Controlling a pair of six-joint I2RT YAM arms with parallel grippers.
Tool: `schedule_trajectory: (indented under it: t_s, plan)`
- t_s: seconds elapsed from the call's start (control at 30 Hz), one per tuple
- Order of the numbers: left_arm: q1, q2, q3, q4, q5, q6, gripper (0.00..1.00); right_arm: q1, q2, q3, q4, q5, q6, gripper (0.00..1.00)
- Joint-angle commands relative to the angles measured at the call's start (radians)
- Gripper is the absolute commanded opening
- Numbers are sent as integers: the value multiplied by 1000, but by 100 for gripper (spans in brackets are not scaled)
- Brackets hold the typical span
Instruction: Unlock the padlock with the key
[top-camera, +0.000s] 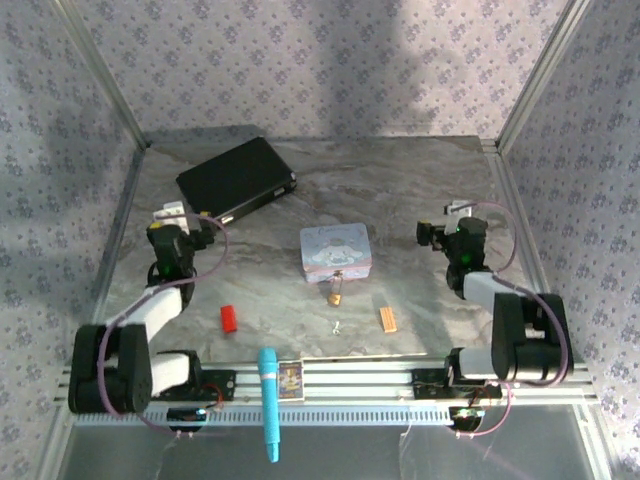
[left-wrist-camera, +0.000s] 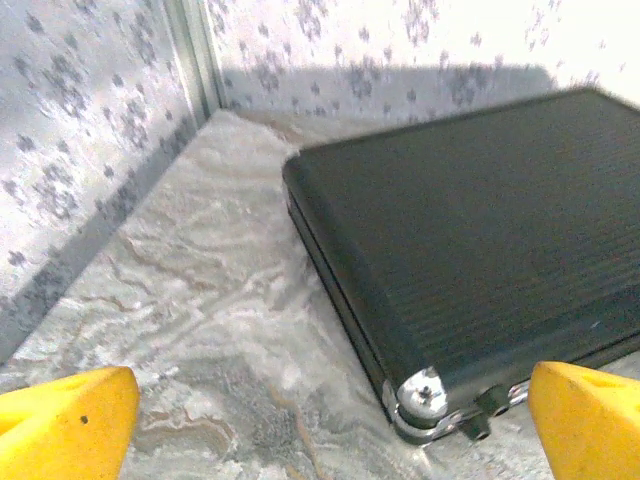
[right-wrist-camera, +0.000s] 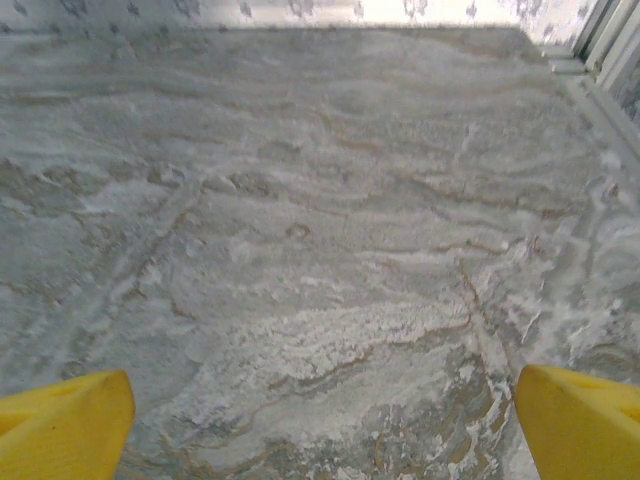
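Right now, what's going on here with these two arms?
Nothing is being handled yet. The left fingers, open and empty, face a black case; the right fingers, also open, face the tabletop. The padlock lies by the near side of the tin, the key a little nearer the arms, both untouched.

black case (top-camera: 237, 179) | pastel tin (top-camera: 335, 250) | red block (top-camera: 229, 318) | orange block (top-camera: 387, 319) | blue marker (top-camera: 269, 403)

The key (top-camera: 338, 327) (silvery speck) is too small to make out.
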Motion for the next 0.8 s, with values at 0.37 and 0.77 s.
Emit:
schedule_trajectory:
  t_s: [0.37, 0.77]
  plan:
    - [-13, -390, 114, -564, 175, -783, 100, 13, -397, 218, -684, -107, 469, 100]
    - [-437, -80, 514, -1053, 174, -612, 100, 315, -378, 301, -915, -39, 469, 97]
